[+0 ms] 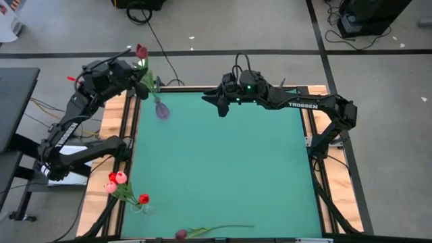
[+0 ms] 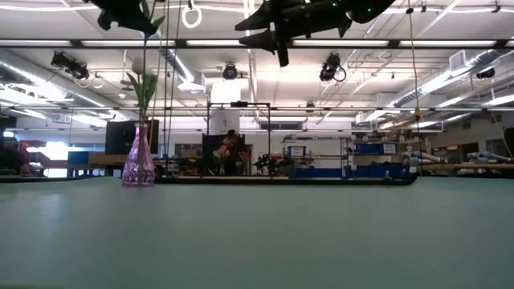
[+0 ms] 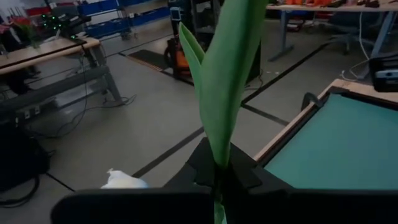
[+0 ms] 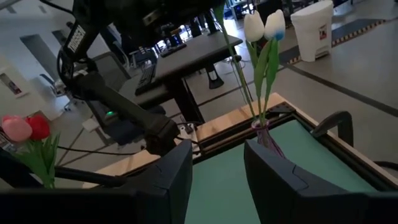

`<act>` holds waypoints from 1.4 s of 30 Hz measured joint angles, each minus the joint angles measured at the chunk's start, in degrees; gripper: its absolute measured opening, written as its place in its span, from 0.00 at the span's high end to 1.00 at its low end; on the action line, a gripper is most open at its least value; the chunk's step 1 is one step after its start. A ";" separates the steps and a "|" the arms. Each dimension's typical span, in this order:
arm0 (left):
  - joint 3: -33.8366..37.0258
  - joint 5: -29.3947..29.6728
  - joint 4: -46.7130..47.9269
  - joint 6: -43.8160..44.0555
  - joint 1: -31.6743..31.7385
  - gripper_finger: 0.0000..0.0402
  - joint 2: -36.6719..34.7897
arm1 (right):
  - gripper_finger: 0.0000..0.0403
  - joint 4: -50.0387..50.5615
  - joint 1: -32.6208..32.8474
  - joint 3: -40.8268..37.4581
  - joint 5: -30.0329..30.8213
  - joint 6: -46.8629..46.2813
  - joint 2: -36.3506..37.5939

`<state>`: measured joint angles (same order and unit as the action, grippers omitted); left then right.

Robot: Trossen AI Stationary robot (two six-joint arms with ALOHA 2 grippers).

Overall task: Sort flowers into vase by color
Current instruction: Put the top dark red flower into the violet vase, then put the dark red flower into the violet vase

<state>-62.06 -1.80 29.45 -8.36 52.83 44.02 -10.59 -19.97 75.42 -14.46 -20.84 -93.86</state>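
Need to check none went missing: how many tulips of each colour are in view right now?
White tulips: 2, in the purple vase
Red tulips: 2
Pink tulips: 2
Dark red tulips: 2, one held by the left hand, one lying on the table
Total: 8

One camera looks straight down on the whole green desk (image 1: 223, 162). A second sits at desk height, facing the room. Each wrist camera looks closely past its own arm. All views but the left wrist's share the purple vase (image 2: 138, 164).
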 joint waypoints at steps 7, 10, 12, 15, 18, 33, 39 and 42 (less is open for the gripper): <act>0.50 -0.01 -0.47 -0.33 1.70 0.98 1.04 | 0.62 0.02 0.00 0.00 -0.03 0.40 0.00; 2.72 0.00 -1.61 -0.03 2.43 0.98 1.02 | 0.62 0.02 0.00 0.00 -0.19 0.46 0.00; 3.79 -0.02 -1.63 0.46 2.69 0.98 1.04 | 0.62 0.02 0.00 0.00 -0.20 0.46 0.00; 4.60 0.00 -2.27 2.16 2.68 0.98 0.98 | 0.62 0.05 0.00 0.00 -0.20 0.44 0.00; 4.85 2.32 -2.06 3.88 2.68 0.97 1.00 | 0.62 0.31 0.00 0.00 -0.20 -0.02 0.00; 4.85 9.41 2.55 17.97 2.68 0.55 0.98 | 0.62 3.98 -0.07 0.00 -0.69 -0.41 -0.02; 1.19 7.15 9.72 19.58 2.55 0.47 0.85 | 0.62 7.09 -0.07 0.00 -3.00 -1.69 -0.02; -2.01 7.17 14.64 18.84 2.57 0.47 0.93 | 0.62 9.10 -0.07 0.00 -4.52 -2.36 -0.02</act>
<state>-64.08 5.37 44.09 10.49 55.40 44.95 -1.49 -20.03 75.42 -18.98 -23.20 -93.89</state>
